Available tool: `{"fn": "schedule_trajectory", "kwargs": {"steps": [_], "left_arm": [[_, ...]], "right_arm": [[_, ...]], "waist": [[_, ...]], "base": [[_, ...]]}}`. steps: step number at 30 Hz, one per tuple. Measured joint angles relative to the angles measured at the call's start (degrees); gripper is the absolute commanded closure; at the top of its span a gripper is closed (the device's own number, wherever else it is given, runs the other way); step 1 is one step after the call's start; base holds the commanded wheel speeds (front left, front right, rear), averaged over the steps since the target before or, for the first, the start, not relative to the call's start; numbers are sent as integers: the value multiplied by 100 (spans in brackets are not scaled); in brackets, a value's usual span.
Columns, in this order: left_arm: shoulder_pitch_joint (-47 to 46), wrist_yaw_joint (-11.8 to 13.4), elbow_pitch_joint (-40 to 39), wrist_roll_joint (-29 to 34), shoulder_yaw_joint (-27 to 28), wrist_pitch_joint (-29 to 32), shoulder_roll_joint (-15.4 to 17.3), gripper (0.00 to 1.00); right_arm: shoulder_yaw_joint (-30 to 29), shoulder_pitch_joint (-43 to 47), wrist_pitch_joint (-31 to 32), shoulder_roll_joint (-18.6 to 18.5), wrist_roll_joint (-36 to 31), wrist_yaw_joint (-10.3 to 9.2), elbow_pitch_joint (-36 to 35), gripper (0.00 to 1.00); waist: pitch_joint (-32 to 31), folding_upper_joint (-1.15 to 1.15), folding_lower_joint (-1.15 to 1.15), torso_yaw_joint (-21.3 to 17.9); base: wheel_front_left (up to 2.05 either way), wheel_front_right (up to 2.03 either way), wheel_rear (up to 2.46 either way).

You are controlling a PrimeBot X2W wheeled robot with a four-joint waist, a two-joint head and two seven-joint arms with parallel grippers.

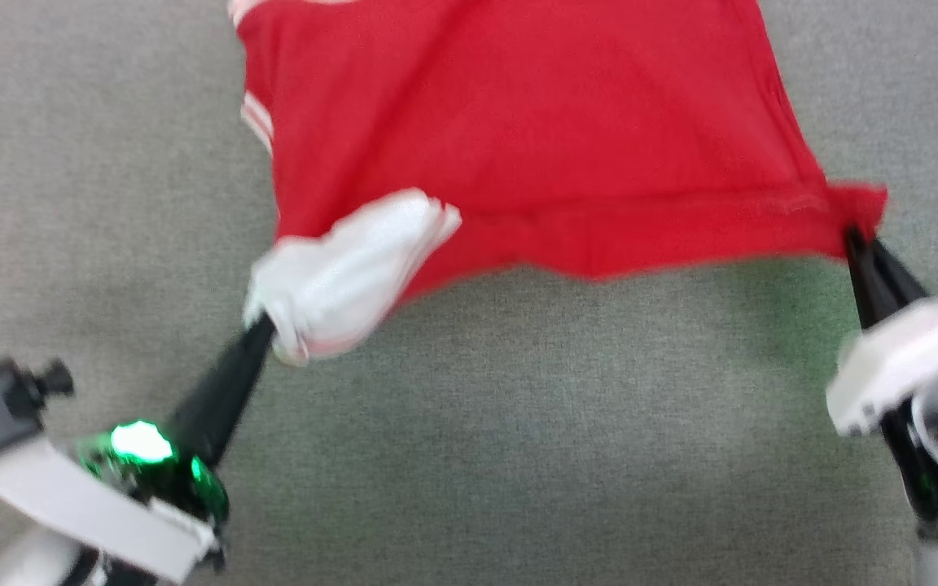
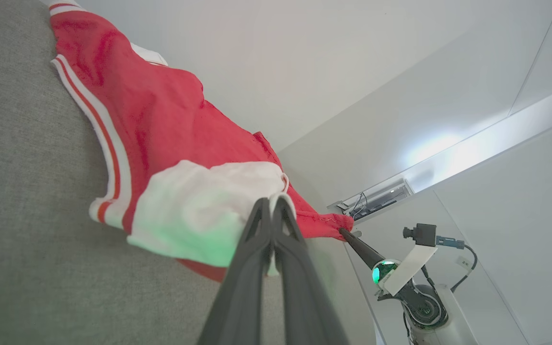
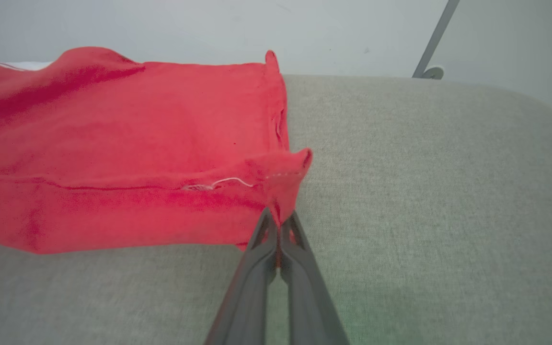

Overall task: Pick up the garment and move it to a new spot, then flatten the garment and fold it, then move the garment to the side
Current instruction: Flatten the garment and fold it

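The garment (image 1: 534, 130) is a red jersey stretched over a grey cloth surface, its near hem lifted between my two grippers. My left gripper (image 1: 264, 324) is shut on a bunched white sleeve (image 1: 347, 273) at the hem's left end; the left wrist view shows the garment (image 2: 161, 120) with striped trim and my left gripper (image 2: 272, 203) pinching the white fabric. My right gripper (image 1: 853, 234) is shut on the hem's red right corner. In the right wrist view that gripper (image 3: 280, 216) clamps the garment (image 3: 127, 158) at its corner.
A grey fabric-covered surface (image 1: 518, 456) spreads under and around the jersey, with bare room in front and to both sides. The left wrist view shows pale walls behind and my right arm (image 2: 400, 273) at the far corner. A thin pole (image 3: 436, 36) stands beyond the surface.
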Motion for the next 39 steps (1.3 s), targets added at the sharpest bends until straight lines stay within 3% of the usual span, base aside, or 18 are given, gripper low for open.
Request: {"fn": "schedule_trajectory", "kwargs": {"steps": [6, 12, 18, 23, 30, 34, 39], "left_arm": [[887, 1, -452, 215, -86, -44, 188, 100], [1891, 0, -904, 346, 345, -49, 321, 100], [2310, 0, -1233, 501, 617, -51, 321, 100], [1874, 0, -1340, 555, 454, -49, 364, 100], [378, 0, -915, 437, -47, 53, 784, 100], [-545, 0, -364, -46, -137, 252, 667, 100], [-1254, 0, 512, -191, -213, 653, 561, 100]], "right_arm": [[-62, 1444, 397, -147, 308, 0, -1166, 100], [-146, 2682, 683, -230, 586, 0, -2071, 100], [-330, 3317, 779, -227, 765, 0, -2674, 100], [-299, 2936, 805, -252, 846, 0, -2633, 100], [-86, 1591, 783, -288, 728, 0, -1930, 100], [-91, 950, 725, -290, 479, 0, -1393, 100], [-66, 474, 587, -189, 253, 0, -902, 100]], "waist": [[-320, 0, 0, 61], [-479, 0, 0, 70], [-540, 0, 0, 72], [-536, 0, 0, 57], [-309, 0, 0, 35], [-101, 0, 0, 36], [196, 0, 0, 43]], "base": [[0, 0, 0], [0, 0, 0], [0, 0, 0], [0, 0, 0], [0, 0, 0], [0, 0, 0], [0, 0, 0]]}}
